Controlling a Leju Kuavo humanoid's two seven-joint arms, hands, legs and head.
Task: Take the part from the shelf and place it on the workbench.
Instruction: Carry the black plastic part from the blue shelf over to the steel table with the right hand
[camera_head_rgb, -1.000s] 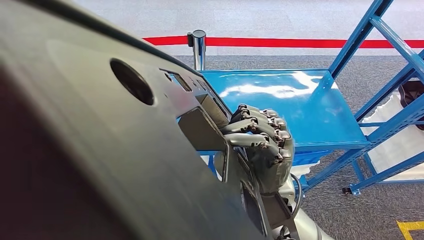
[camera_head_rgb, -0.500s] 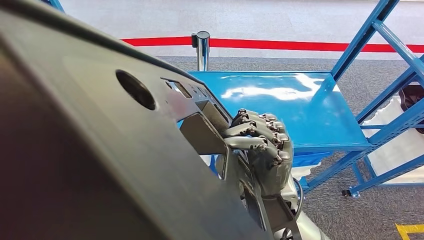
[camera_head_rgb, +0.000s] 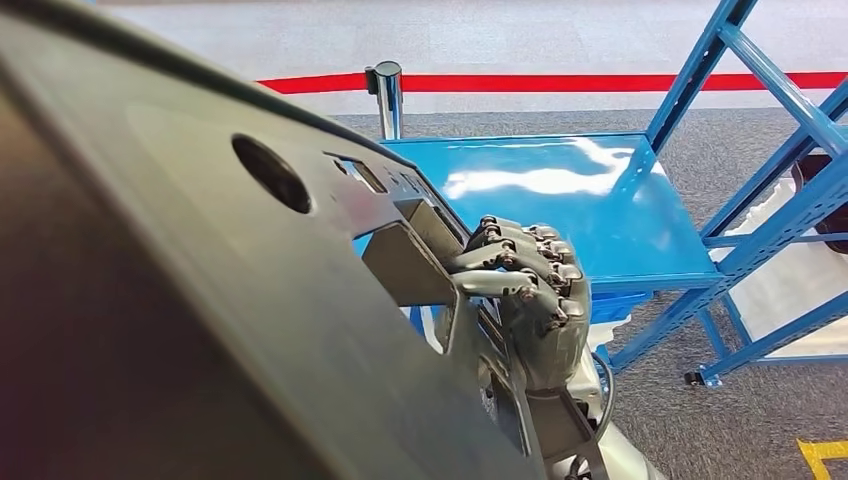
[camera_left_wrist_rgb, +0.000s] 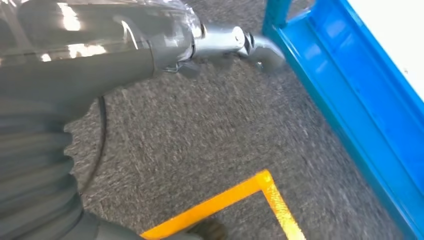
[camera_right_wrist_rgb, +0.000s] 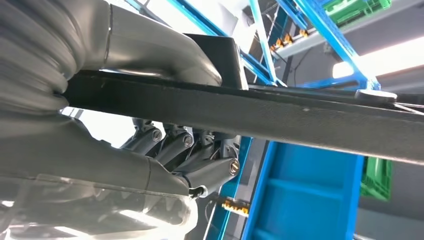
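The part (camera_head_rgb: 200, 300), a large dark flat panel with a round hole and several rectangular cut-outs, is off the shelf and carried tilted, close under the head camera, where it hides most of the lower left of the scene. The right hand (camera_head_rgb: 525, 290) grips its right edge: the fingers (camera_head_rgb: 520, 255) are curled over the top face, and the right wrist view shows the thumb (camera_right_wrist_rgb: 150, 45) lying on one face of the panel's edge and the fingers on the other, so the edge is pinched between them. The left hand (camera_left_wrist_rgb: 240, 42) shows as blurred metallic fingers over the grey carpet (camera_left_wrist_rgb: 200, 150) near a blue frame; whether it holds anything I cannot tell.

The blue desk (camera_head_rgb: 560, 200) lies ahead, its glossy top bare, with a blue rack upright (camera_head_rgb: 690, 90) rising at its right side.

The main risk, as I judge it, is the grip itself. A wide panel held at one edge has much leverage, and it could pivot or slide out of the pinch. The panel also blocks the camera's sight of its own far corner, so that corner could strike the desk rim or the stanchion post (camera_head_rgb: 385, 95) before the panel is flat. Swinging right could catch the rack upright.
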